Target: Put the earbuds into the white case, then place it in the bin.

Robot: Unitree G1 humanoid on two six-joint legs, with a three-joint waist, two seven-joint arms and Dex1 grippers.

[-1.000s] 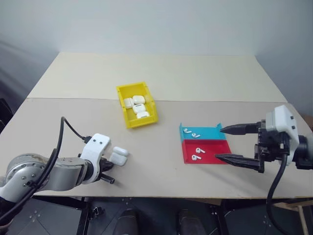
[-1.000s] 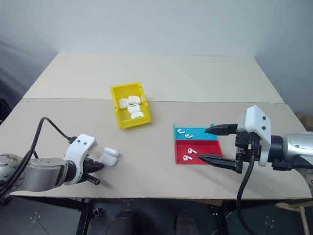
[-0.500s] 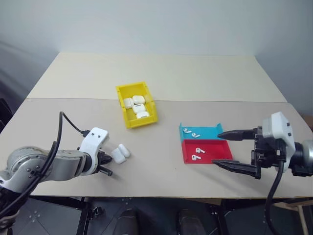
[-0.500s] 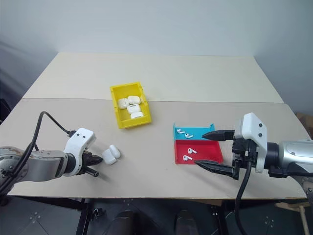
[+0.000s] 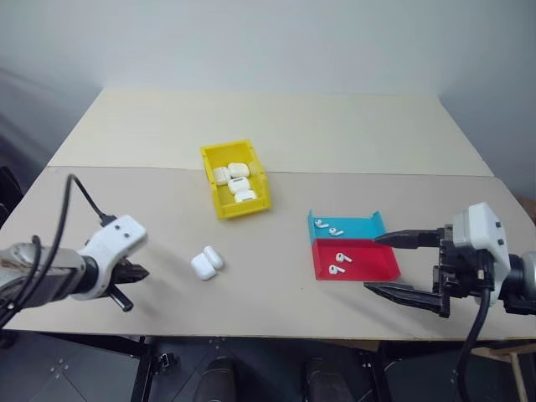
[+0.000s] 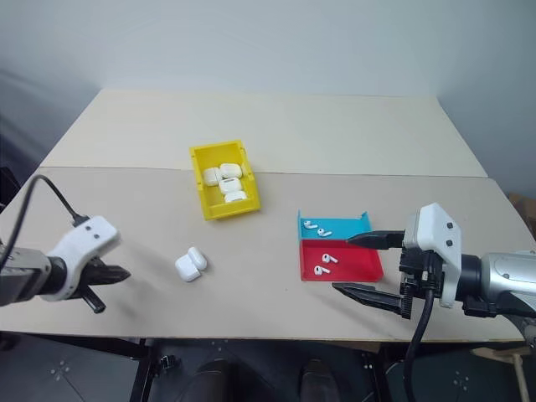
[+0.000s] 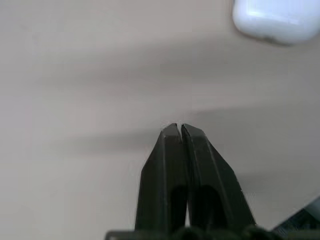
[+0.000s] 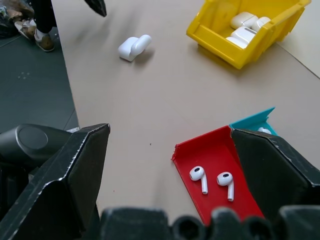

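The white case (image 5: 206, 262) lies on the table with its lid flipped open, touched by nothing. My left gripper (image 5: 142, 272) hovers well to its left, fingers (image 7: 170, 150) pressed together and empty. Two earbuds (image 5: 338, 263) rest in the red tray (image 5: 377, 264) and two more earbuds (image 5: 328, 227) in the teal tray (image 5: 364, 227). My right gripper (image 5: 371, 264) stands wide open just off the trays' right edge, holding nothing. The yellow bin (image 5: 219, 205) sits farther back, between the two arms.
Several closed white cases (image 5: 234, 180) lie inside the yellow bin. The trays stand side by side, teal behind red. The table's front edge runs close below both grippers, and a seam crosses the table under the bin.
My left gripper has pulled away from the white case to the left and up, leaving it on the table. The right gripper has kept its place.
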